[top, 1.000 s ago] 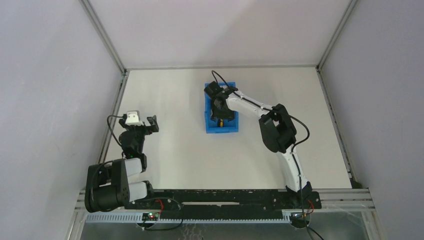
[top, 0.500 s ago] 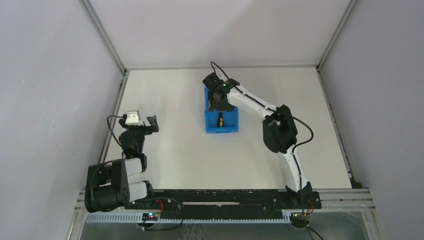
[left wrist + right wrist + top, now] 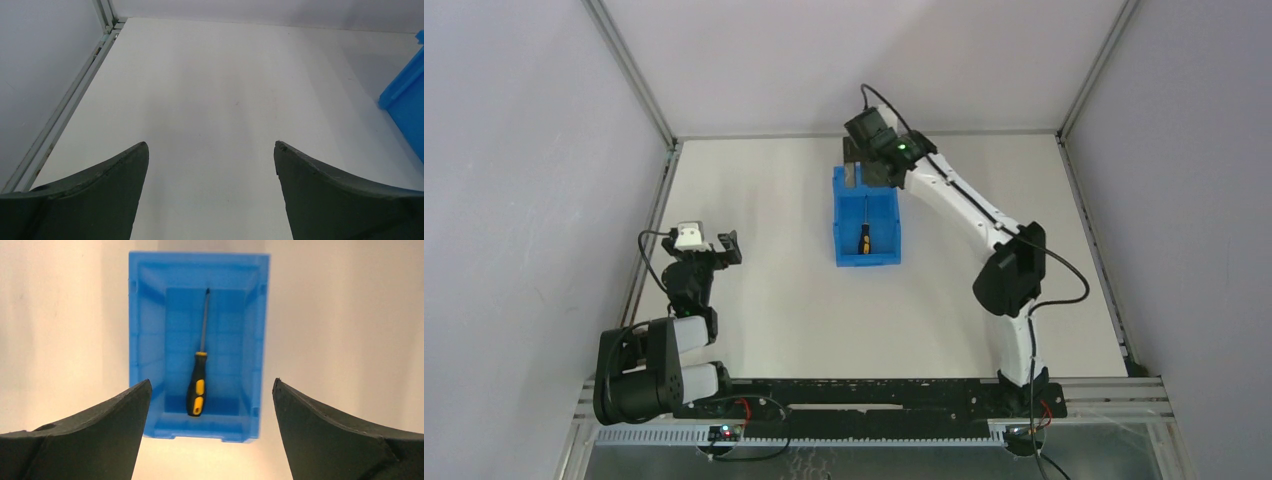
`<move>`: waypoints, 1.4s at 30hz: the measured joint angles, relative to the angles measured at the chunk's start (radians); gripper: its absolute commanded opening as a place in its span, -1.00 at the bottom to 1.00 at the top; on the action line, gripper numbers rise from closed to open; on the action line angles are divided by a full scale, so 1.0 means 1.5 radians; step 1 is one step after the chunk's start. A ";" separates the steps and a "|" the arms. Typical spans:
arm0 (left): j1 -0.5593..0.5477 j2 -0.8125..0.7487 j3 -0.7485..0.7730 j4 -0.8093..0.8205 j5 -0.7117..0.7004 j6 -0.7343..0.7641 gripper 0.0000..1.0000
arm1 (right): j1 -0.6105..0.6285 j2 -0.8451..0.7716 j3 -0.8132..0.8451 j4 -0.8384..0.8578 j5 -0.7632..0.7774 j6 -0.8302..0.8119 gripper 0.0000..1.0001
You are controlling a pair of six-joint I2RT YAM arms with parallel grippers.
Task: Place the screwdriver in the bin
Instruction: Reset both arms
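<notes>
The screwdriver (image 3: 862, 238) lies flat on the floor of the blue bin (image 3: 838, 225), its black and yellow handle toward the near end. My right gripper (image 3: 864, 172) is open and empty, raised above the bin's far end. In the right wrist view the screwdriver (image 3: 196, 385) lies lengthwise in the bin (image 3: 145, 330), well below the open right gripper (image 3: 211, 381). My left gripper (image 3: 732, 248) is open and empty at the left of the table; it is also open in the left wrist view (image 3: 210, 145).
The white table is bounded by grey walls and a metal frame rail (image 3: 75, 95) on the left. A corner of the bin (image 3: 407, 100) shows at the right edge of the left wrist view.
My right gripper has risen out of the bin and drawn back toward its far end, leaving the screwdriver lying inside. The left arm has not moved.
</notes>
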 measured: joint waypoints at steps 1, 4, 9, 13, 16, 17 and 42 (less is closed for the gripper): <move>0.000 0.000 0.000 0.000 0.000 0.000 1.00 | -0.005 -0.014 -0.004 0.004 0.004 -0.010 0.99; 0.000 0.000 0.000 0.000 0.000 0.000 1.00 | -0.026 -0.077 -0.052 0.030 0.013 -0.044 0.99; 0.000 0.000 0.000 0.000 0.000 0.000 1.00 | -0.092 -0.205 -0.193 0.096 0.017 -0.096 0.99; 0.000 0.000 0.000 0.000 0.000 0.000 1.00 | -0.157 -0.293 -0.320 0.157 0.014 -0.131 0.99; 0.000 0.000 0.000 0.000 0.000 0.000 1.00 | -0.197 -0.343 -0.413 0.210 0.006 -0.156 0.99; 0.000 0.000 0.000 0.000 0.000 0.000 1.00 | -0.207 -0.358 -0.441 0.225 0.002 -0.164 0.99; 0.000 0.000 0.000 0.000 0.000 0.000 1.00 | -0.359 -0.579 -1.094 0.822 -0.143 -0.307 0.99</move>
